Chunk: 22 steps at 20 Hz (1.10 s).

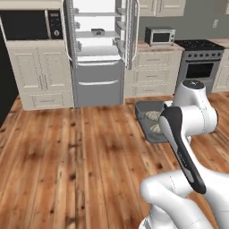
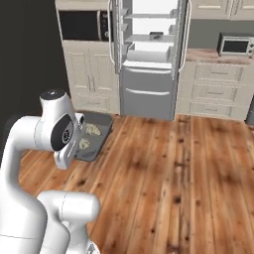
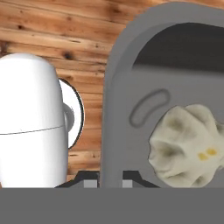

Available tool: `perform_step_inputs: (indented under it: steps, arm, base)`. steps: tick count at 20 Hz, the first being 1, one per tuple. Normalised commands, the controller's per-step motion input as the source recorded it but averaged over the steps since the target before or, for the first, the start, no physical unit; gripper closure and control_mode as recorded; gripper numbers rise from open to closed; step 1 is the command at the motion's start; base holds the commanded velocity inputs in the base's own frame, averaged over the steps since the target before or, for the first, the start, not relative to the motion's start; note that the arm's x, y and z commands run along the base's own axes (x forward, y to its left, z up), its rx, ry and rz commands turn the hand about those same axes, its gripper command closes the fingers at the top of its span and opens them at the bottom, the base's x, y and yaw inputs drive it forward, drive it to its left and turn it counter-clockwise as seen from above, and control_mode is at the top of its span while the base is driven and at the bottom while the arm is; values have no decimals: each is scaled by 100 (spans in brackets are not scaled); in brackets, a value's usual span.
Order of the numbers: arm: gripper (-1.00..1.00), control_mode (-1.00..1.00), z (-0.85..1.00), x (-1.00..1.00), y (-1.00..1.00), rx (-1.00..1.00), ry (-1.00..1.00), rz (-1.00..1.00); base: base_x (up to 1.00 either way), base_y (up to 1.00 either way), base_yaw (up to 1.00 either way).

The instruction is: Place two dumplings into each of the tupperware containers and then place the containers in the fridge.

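Tupperware container [image 1: 150,120] — shallow dark grey tub, rounded corners, flared rim — held above the wood floor [image 1: 80,156] in front of the arm. Two pale, speckled dumplings [image 1: 154,121] lie inside; in the hand view one dumpling [image 3: 190,144] sits close. Arm folded, elbow high. Gripper [image 3: 109,183] fingertips pinch the tub's near rim. Tub level, long axis running away from the base toward the open fridge [image 1: 99,49] — a second container [image 1: 97,31] on its shelf.
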Motion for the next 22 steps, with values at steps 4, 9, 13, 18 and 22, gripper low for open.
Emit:
perform_step_inputs:
  steps: [4,9,13,18,22]
  arm:
    - [100,100,0,0,0,0,0,0]
    - [100,100,0,0,0,0,0,0]
    - [100,100,0,0,0,0,0,0]
    - [100,100,0,0,0,0,0,0]
    - [100,100,0,0,0,0,0,0]
  base:
    - [100,17,-2]
    - [100,34,-1]
    - [100,32,0]
    - [100,1,-2]
    - [100,0,-3]
